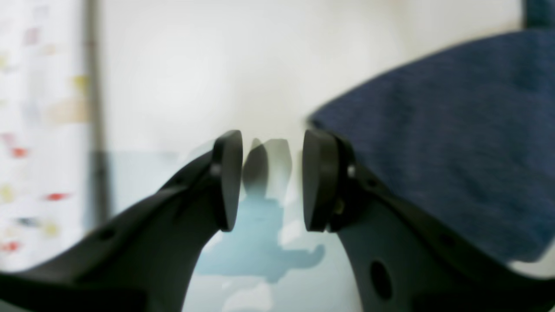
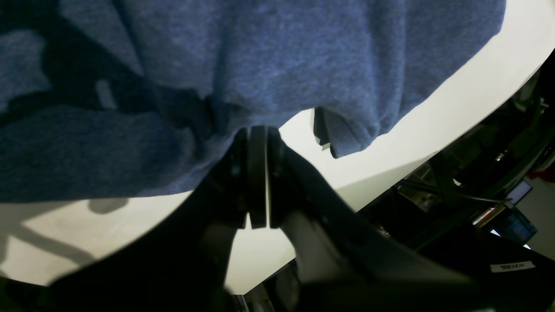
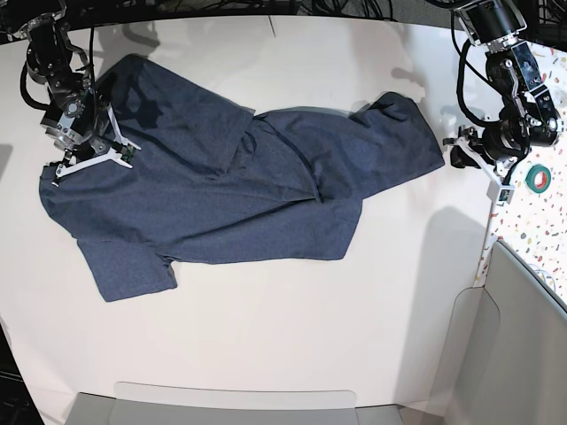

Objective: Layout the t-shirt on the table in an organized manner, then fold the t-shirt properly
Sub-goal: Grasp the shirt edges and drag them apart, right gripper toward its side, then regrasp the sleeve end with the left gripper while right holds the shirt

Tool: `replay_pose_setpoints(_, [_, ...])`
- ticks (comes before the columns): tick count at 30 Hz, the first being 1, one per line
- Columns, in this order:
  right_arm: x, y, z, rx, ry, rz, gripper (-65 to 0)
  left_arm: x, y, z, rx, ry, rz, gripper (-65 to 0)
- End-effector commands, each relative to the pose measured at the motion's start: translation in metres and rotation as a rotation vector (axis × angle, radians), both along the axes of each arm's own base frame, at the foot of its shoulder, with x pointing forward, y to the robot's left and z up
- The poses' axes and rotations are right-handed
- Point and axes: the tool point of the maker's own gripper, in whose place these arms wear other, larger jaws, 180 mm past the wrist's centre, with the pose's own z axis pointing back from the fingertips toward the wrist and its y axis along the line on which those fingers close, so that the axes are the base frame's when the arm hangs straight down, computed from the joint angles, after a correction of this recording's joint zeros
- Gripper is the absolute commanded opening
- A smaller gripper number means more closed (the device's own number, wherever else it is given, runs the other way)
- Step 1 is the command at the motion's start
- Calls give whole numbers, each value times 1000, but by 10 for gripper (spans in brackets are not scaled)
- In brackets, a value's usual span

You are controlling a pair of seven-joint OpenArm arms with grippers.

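- Nearest the base camera, a pale grey panel [image 3: 235, 403] lies along the front edge of the white desk [image 3: 266, 328], with bare desktop between it and the shirt.
- The navy t-shirt [image 3: 221, 195] lies spread across the middle of the desk, its plain face up. One short sleeve [image 3: 133, 274] points toward the front on the base view's left, and the cloth is bunched in folds near the middle.
- The shirt's other end [image 3: 403, 133] reaches toward the base view's right and stops just short of the left claw.
- The left claw [image 1: 271, 180] stands open over the desk just beside that edge of the shirt; its two round pads [image 1: 320, 180] are apart with nothing between them, and the blue cloth [image 1: 455, 143] lies to one side.
- Beyond the left arm, a roll of green tape [image 3: 537, 177] rests near the speckled strip [image 3: 540, 230] at the desk's edge.
- At the far left of the base view, the right claw [image 2: 258, 134] is closed on a gathered edge of the t-shirt [image 2: 282, 65], the fabric pinched at its tips and draping onto the desk [image 2: 390, 143].
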Motion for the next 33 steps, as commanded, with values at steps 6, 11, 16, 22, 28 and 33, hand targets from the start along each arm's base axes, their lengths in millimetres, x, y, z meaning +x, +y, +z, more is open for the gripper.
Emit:
replay_pose_setpoints(6, [7, -6, 11, -28, -31, 3, -650, 7, -11, 7, -46, -42, -7, -419])
replay_pose_setpoints(11, [7, -6, 11, -28, -31, 3, -650, 5, -14, -3, -70, -20, 3, -419])
replay_pose_setpoints(16, [7, -6, 11, -27, -30, 4, -650, 14, -11, -20, -132, -10, 50, -420])
replay_pose_setpoints(22, [7, -6, 11, -27, -30, 4, -650, 16, -10, -33, -178, 23, 83, -562])
replay_pose_setpoints(28, [9, -6, 12, -30, -34, 2, -650, 25, -11, -14, -169, -37, 62, -644])
replay_pose_setpoints(33, [9, -7, 12, -32, -36, 2, -650, 44, -13, 37, -159, -191, 6, -646])
